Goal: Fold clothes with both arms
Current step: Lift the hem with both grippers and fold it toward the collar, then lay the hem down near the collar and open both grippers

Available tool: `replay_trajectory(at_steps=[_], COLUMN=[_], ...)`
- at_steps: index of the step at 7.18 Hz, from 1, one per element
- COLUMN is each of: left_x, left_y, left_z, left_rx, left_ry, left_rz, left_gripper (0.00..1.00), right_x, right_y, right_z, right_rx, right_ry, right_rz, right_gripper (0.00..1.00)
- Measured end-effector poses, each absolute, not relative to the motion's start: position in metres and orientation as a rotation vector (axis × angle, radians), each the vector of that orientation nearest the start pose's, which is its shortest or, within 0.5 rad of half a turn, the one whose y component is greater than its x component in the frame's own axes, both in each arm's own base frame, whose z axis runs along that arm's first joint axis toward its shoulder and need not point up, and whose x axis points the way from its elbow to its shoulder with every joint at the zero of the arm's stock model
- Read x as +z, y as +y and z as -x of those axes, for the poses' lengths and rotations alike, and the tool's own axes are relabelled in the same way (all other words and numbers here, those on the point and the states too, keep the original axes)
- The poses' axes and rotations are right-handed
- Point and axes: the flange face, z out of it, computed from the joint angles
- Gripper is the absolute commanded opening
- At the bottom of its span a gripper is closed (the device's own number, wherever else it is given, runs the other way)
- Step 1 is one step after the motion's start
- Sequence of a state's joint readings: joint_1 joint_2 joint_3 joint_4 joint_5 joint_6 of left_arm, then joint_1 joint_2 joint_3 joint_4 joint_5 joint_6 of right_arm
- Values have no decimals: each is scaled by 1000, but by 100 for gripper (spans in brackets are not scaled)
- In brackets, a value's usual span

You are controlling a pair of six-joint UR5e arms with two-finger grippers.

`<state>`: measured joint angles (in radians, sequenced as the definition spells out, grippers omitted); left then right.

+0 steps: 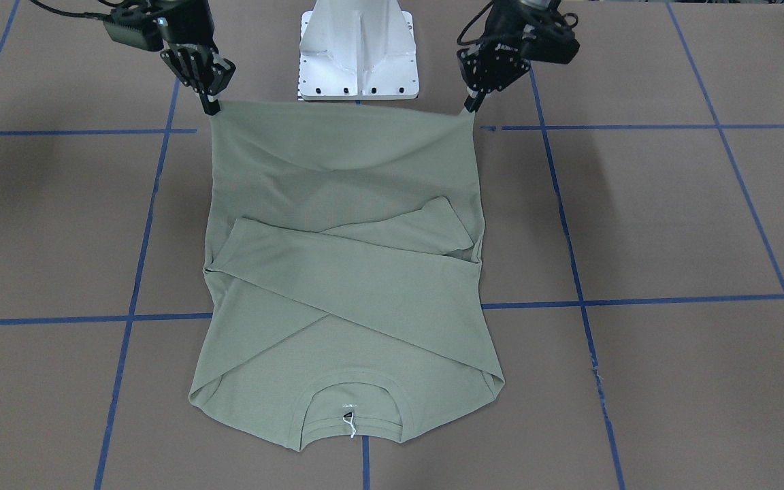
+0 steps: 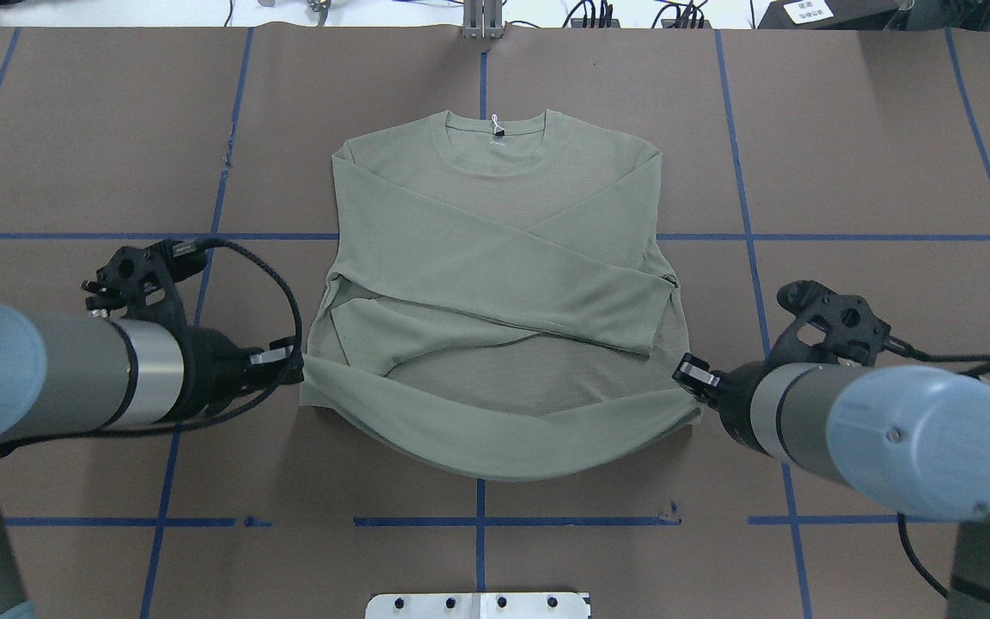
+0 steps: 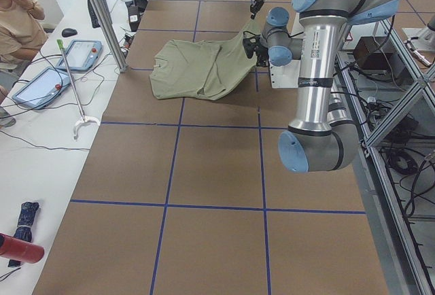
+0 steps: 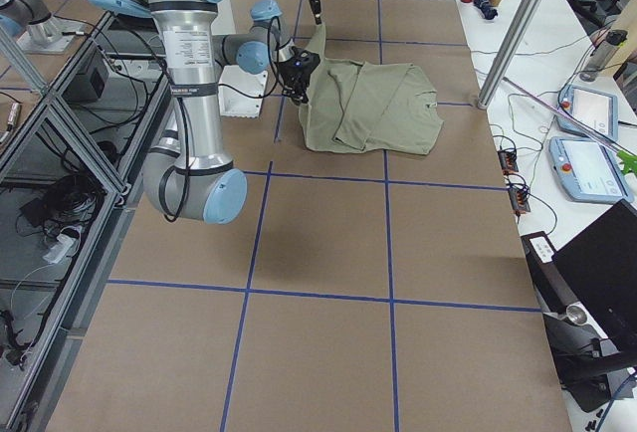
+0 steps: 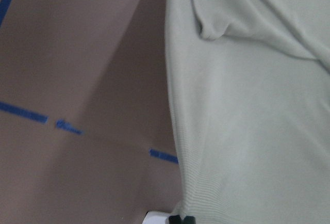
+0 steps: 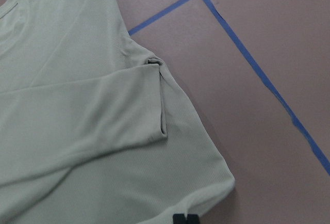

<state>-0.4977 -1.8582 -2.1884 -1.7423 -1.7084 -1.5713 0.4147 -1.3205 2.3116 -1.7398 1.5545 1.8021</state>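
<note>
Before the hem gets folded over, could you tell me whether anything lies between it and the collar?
Nothing visible does. The left claw and right claw grip the hem corners of the shirt; only its own crossed sleeves lie before the collar.

Lighting is even and diffuse, from above. In the front-facing view, broad soft shadows darken the table [image 1: 671, 218] at both upper sides. The left wrist view is blurred: the tape [image 5: 23, 111] is smeared, and a dim shadow lies on the table beside the shirt [image 5: 247, 121]. The right wrist view is sharp, and the knit ribs resolve. In the side views, the posts [image 3: 100, 16] lean near the edges.
</note>
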Motion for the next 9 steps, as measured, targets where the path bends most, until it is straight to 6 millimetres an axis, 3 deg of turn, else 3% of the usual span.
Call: replay_trajectory(at_steps=[1,3,4,7,9], left_x=[229,254,270,324,345], left_y=[-393,-465,-493,-571,-604], left_z=[-395,-394,-403,-439,-455], left_rx=[-387,-393,-393,-420,-444], left_ry=[1030,976,971,980,979], left_rz=[-201,-274,-296,-346,-379], left_gripper=[0,0,0,0,0], right_x=[241,255,267,331,344], right_y=[-368,-457,-491,-584,-625], right_z=[373,383,390,427,447], right_rx=[589,553,551,576,585], right_ry=[-800,-709,-675,-689,-671], right_rz=[-112,-148,-158,-185,-174], right_gripper=[0,0,0,0,0])
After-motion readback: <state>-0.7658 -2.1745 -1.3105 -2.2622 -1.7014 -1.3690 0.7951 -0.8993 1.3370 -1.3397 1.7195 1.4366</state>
